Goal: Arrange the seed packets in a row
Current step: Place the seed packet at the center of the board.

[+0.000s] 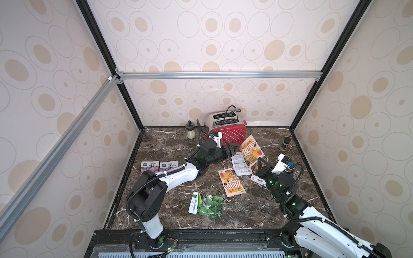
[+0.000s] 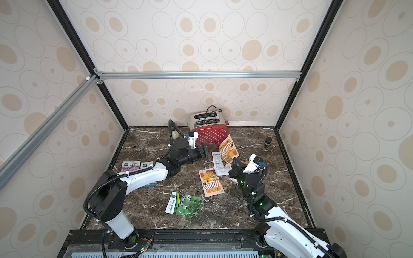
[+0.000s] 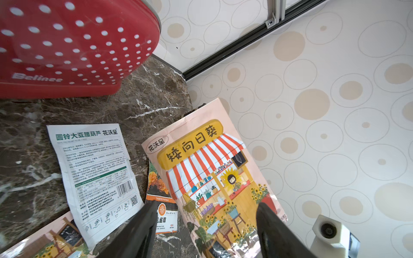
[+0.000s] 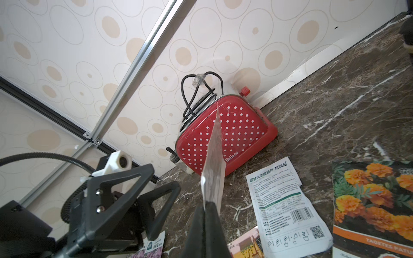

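the right gripper [image 4: 206, 206] is clamped on the lower edge of a shop-drawing packet [image 1: 251, 150] and holds it off the marble table [image 1: 245, 214]. the packet is tilted, right of centre in both top views, just in front of the right end of the red toaster [image 1: 225, 130]. in the right wrist view it shows edge-on, rising from the closed fingers.

the left gripper [image 1: 232, 149] sits just left of that packet with its jaws apart and nothing between them. in the left wrist view its two dark fingers [image 3: 143, 230] frame the packet's printed face from the bottom edge of the frame. no contact with the packet can be seen.

the other packets lie flat:
- a white-backed packet [image 1: 240, 166] is at centre, partly under the raised one.
- a second shop-drawing packet [image 1: 231, 182] is face up just below it.
- an orange-flower packet [image 4: 375, 201] is at the right, mostly hidden by the right arm in the top views.
- a green-gourd packet [image 1: 206, 202] is lower centre, close to the second shop-drawing packet.
- two purple-flower packets [image 1: 159, 166] lie side by side at the left, partly covered by the left arm.

a small jar [image 1: 190, 132] stands left of the toaster, and a dark shaker [image 1: 286, 143] stands at the far right.
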Controlling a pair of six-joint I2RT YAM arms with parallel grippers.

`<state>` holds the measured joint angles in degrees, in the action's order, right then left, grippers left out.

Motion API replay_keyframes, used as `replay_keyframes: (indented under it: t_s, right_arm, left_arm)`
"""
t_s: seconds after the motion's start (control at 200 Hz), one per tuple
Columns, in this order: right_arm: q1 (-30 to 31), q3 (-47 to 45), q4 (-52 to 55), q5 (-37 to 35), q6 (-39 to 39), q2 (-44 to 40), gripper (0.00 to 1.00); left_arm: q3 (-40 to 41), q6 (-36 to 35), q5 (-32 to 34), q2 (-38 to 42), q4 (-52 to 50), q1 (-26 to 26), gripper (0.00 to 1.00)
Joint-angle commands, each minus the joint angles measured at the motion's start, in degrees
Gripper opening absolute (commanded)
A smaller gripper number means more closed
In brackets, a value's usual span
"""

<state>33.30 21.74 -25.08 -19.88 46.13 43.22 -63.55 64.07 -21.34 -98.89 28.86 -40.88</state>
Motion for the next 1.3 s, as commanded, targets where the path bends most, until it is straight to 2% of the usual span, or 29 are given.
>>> replay_keyframes:
  t_s: [0.0,0.911,1.057,1.297]
  right_arm:
    - [-0.32,1.73,-1.78,0.89,2.21,-0.22,0.0]
    - [-0.6,2.24,-8.31,2.28,4.77,2.73,0.0]
    - [-0.54,2.43,-7.74,1.91,4.42,2.6,0.0]
    - [-0.56,2.43,-5.94,0.99,3.59,1.7,0.0]
  left_arm:
    - [-1.84,2.35,-0.5,-1.55,5.24,-1.35,0.71]
    - [-5.22,7.02,-2.0,-9.5,12.18,-4.64,0.69]
    - [-6.26,7.51,-2.05,-10.31,12.66,-4.91,0.6]
    - [-5.46,6.78,-1.42,-9.57,11.66,-4.91,0.35]
